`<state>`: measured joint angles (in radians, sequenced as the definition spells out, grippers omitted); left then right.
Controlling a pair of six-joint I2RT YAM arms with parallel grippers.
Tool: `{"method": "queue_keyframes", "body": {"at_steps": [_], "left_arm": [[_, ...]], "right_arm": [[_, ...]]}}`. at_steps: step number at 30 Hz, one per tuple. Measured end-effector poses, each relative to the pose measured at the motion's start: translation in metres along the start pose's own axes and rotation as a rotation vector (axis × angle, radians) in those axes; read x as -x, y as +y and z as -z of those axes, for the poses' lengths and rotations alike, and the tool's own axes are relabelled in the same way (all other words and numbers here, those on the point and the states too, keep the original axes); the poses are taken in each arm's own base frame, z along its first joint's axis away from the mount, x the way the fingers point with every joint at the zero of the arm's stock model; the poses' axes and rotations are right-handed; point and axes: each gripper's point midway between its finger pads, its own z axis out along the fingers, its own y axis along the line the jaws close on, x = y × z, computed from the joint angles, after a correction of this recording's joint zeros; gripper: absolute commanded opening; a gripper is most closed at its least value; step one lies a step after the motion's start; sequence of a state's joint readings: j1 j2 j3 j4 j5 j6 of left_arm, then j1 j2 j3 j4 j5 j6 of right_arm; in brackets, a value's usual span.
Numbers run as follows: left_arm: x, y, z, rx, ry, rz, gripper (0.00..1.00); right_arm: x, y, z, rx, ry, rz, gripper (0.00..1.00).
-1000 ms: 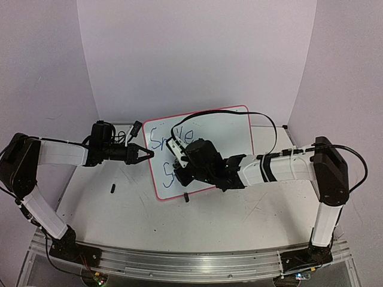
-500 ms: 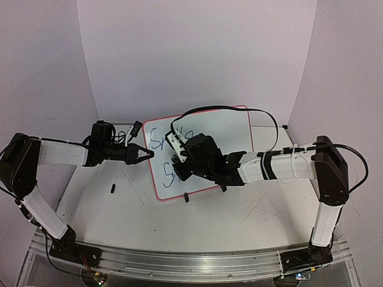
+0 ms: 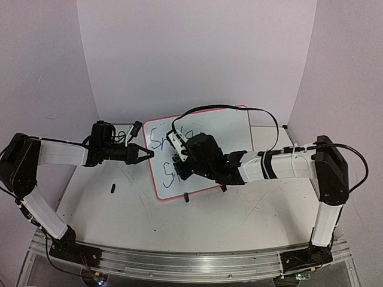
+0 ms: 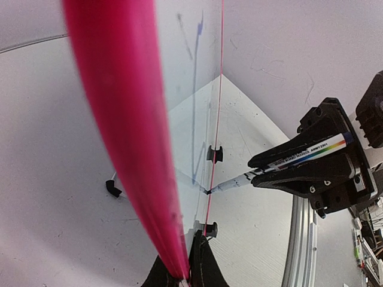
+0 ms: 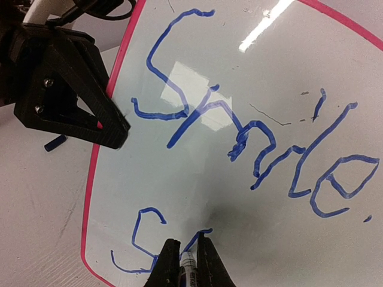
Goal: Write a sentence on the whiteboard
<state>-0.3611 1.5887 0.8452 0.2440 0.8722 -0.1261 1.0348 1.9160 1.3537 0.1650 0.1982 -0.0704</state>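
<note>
- At the left of the table [image 3: 90,203], the left gripper [image 3: 146,154] is closed on the left edge of the whiteboard [image 3: 230,128]. Its black fingers pinch the pink frame [image 5: 90,197] from both sides and steady it.
- Just in front of that arm, a small dark piece [image 3: 112,189] lies alone on the table; it is perhaps a marker cap, but too small to tell.
- At centre, the whiteboard sits between the two arms, its long side running left to right, with two clip feet [image 3: 187,197] on the near edge. How steeply the whiteboard is tilted cannot be judged.
- Across the upper part of the whiteboard, a first line [image 5: 251,143] in blue reads roughly "Smile".
- Below it, at the lower left corner, a second line [image 5: 149,239] is begun: an "S" and part of a following letter.
- At the right, the right gripper [image 5: 184,246] is clamped on a marker [image 4: 281,164]. The left wrist view shows the nib meeting its own reflection, so it appears to touch the whiteboard.
- Step in hand: writing the second line, early in its first word; the sentence is judged well short of complete.
- Next move calls for drawing the nib rightward with light, even contact. The strokes should stay below the first line and inside the frame while the left grip holds the whiteboard from sliding.
</note>
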Motion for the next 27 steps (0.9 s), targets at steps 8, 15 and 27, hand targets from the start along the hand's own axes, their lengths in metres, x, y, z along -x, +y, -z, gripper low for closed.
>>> {"method": "queue_keyframes", "body": {"at_steps": [8,15,27], "left_arm": [[0.0,0.0,0.0,0.002,0.0,0.0,0.0],[0.0,0.0,0.0,0.002,0.0,0.0,0.0],[0.0,0.001,0.0,0.004,-0.001,0.0,0.0]], "right_arm": [[-0.006,-0.003,0.002,-0.012,0.001,-0.008,0.0],[-0.016,-0.007,0.005,-0.026,0.02,-0.013,0.0],[-0.048,0.0,0.005,0.008,0.077,-0.066,0.0]]}}
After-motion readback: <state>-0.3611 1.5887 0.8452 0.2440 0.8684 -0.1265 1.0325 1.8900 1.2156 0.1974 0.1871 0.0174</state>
